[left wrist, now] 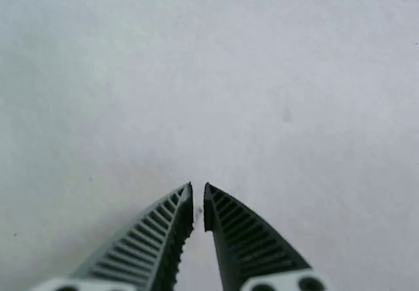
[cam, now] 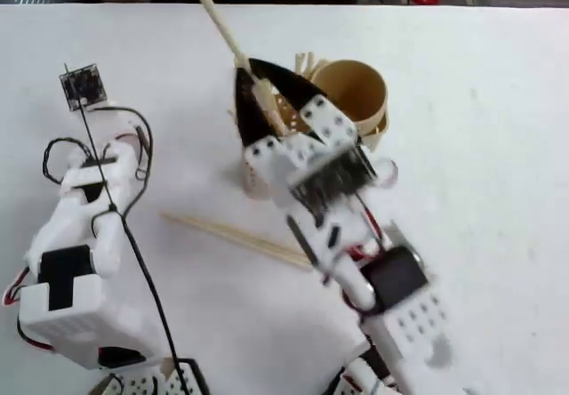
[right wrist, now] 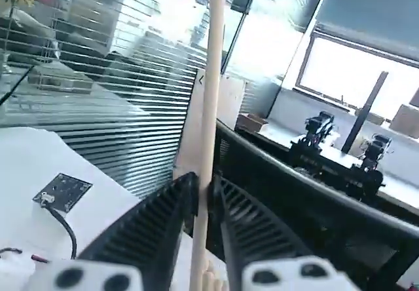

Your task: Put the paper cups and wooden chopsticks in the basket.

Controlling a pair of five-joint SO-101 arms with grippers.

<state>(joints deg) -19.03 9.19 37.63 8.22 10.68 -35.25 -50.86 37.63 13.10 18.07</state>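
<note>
nearest to the arm bases, the left arm (cam: 76, 244) sits folded at the left side of the white table (cam: 480, 146). in its wrist view the left gripper (left wrist: 198, 196) hangs over bare table (left wrist: 262, 75). its two fingers are almost together, with only a thin slit at the tips and nothing between them.

a little farther, between the two arms, a pair of wooden chopsticks (cam: 236, 233) lies flat on the table, side by side. one end of the pair goes under the right arm (cam: 356, 226). a black cable (cam: 133, 244) runs over the table just beside the left arm, and it goes up to a small square board (cam: 82, 84) (right wrist: 63, 189).

farther again, the right gripper (cam: 245, 68) (right wrist: 204, 186) is over the basket (cam: 284, 108). its black fingers are closed on one wooden chopstick (cam: 218, 21) (right wrist: 213, 75). the stick stands tilted, the long free end points up and away from the arm, and the lower end goes down toward the basket.

the basket stands near the middle of the table, partly hidden by the gripper. a brown paper cup (cam: 351, 92) sits at its far right side, mouth up. i cannot tell for sure if it is one cup or several stacked. some more stick ends (cam: 305, 60) come out of the basket just beside the cup.
</note>
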